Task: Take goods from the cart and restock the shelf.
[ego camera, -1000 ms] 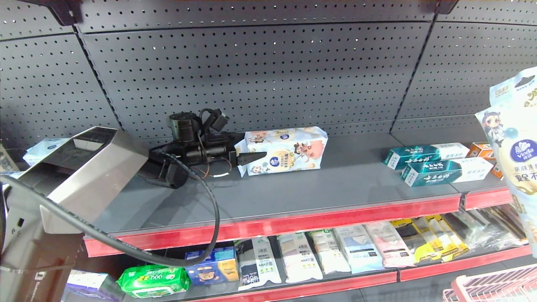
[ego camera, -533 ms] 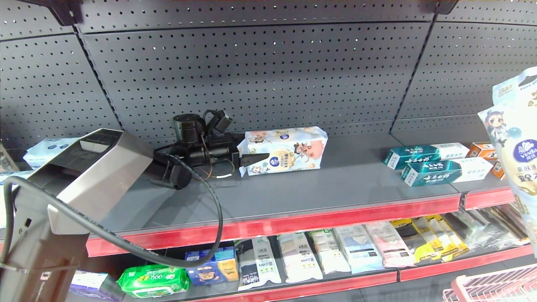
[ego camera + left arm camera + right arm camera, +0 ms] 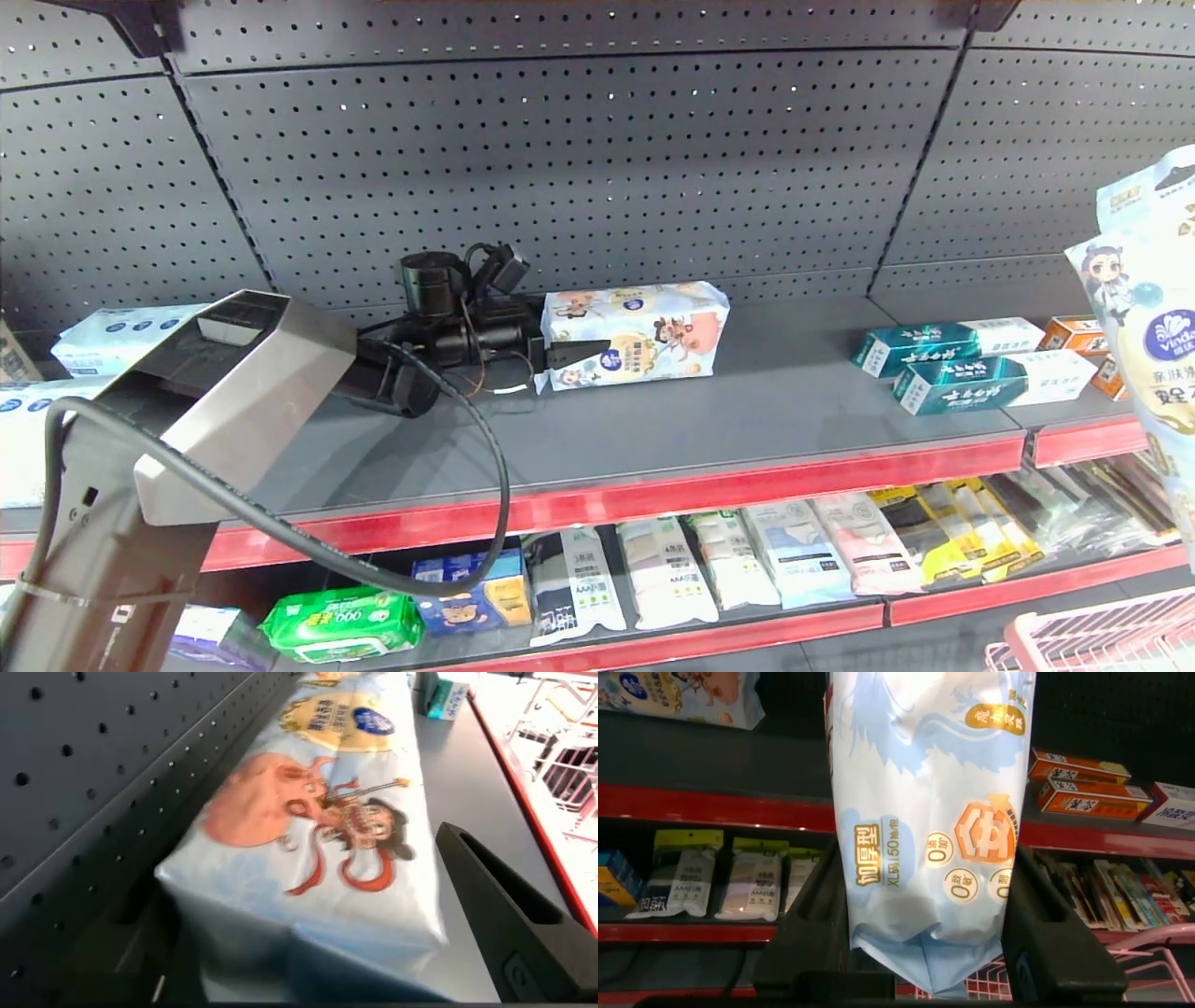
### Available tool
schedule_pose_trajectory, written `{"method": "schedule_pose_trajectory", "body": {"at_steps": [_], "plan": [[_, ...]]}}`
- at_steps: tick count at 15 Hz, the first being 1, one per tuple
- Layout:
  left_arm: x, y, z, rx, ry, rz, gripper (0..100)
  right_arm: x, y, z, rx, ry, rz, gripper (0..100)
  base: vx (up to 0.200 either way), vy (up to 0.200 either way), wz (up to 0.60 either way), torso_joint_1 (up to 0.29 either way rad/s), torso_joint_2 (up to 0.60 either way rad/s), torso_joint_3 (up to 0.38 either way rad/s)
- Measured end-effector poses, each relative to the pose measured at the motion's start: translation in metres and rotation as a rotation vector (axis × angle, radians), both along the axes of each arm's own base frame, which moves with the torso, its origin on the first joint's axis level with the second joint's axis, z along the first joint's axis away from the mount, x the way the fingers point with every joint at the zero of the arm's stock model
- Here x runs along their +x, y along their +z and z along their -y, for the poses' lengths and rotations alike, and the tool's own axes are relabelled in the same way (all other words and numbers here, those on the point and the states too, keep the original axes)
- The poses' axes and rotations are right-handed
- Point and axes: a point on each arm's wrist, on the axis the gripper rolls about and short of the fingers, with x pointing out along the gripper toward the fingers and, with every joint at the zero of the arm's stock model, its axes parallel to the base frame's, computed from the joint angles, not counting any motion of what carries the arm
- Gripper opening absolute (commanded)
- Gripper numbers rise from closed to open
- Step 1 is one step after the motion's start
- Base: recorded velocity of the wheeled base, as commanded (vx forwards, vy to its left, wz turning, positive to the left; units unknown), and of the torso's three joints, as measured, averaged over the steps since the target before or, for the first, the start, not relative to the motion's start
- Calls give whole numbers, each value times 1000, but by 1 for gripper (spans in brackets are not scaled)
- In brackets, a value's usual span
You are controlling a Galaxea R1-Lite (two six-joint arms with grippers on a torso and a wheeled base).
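Lying on the shelf (head view): the white, plastic-wrapped rectangular tissue pack with cartoon prints lies flat on the dark grey metal shelf with a red front strip, close to the dark perforated back panel.
Left claw (head view): the black left gripper sits at the pack's left end, released, with one finger across the front face.
Neighbours (head view): two long teal-and-white cardboard boxes lie well to the right on the same shelf, and white soft packs lie at the far left.
Bag (head view): a tall pale blue-and-white plastic bag hangs upright at the right edge, off the shelf, with the pink wire cart lower down.
Pack (left wrist view): it runs lengthwise beside the back panel, its near end between the spread jaws; the dark finger on the aisle side is just apart from the wrapper.
Right claw (right wrist view): the black right gripper is clenched on the bag's lower part, which hangs in front of the shelf edge.
Behind the bag (right wrist view): orange boxes are on the shelf and flat packets on the level below.
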Motion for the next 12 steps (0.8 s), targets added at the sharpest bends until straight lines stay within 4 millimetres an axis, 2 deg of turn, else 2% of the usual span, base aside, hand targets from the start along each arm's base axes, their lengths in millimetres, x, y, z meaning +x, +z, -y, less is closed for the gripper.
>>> {"method": "schedule_pose_trajectory", "body": {"at_steps": [1,12], "plan": [[0,-1,1,-1,-1,2,0,0,-1,0,0,0,-2,0,0,0,0,0,0,0],[-1,-2,2,1,-6,-2,0,2,-3,0,3,0,-13,0,0,0,0,0,0,0]]}}
